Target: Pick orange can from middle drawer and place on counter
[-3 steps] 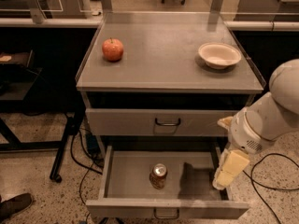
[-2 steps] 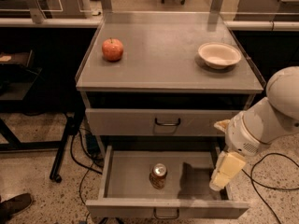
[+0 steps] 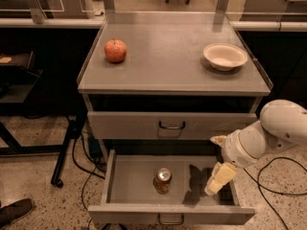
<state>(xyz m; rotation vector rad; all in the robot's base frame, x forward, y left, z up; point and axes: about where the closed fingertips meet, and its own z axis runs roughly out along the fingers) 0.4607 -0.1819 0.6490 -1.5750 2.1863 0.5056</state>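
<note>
The orange can [image 3: 162,180] stands upright in the middle of the open middle drawer [image 3: 124,178], its silver lid facing up. My gripper [image 3: 218,180] hangs over the right part of the drawer, to the right of the can and apart from it, fingers pointing down. Its white arm [image 3: 268,133] comes in from the right. The counter [image 3: 168,61] is the grey cabinet top above.
A red apple [image 3: 115,50] sits on the counter's left side and a white bowl [image 3: 225,56] on its right. A closed drawer front [image 3: 171,125] lies above the open one. Cables [image 3: 88,157] lie on the floor at left; dark side tables flank the cabinet.
The arm and gripper have shifted slightly left and down, toward the drawer's inside. The can, apple and bowl have not moved.
</note>
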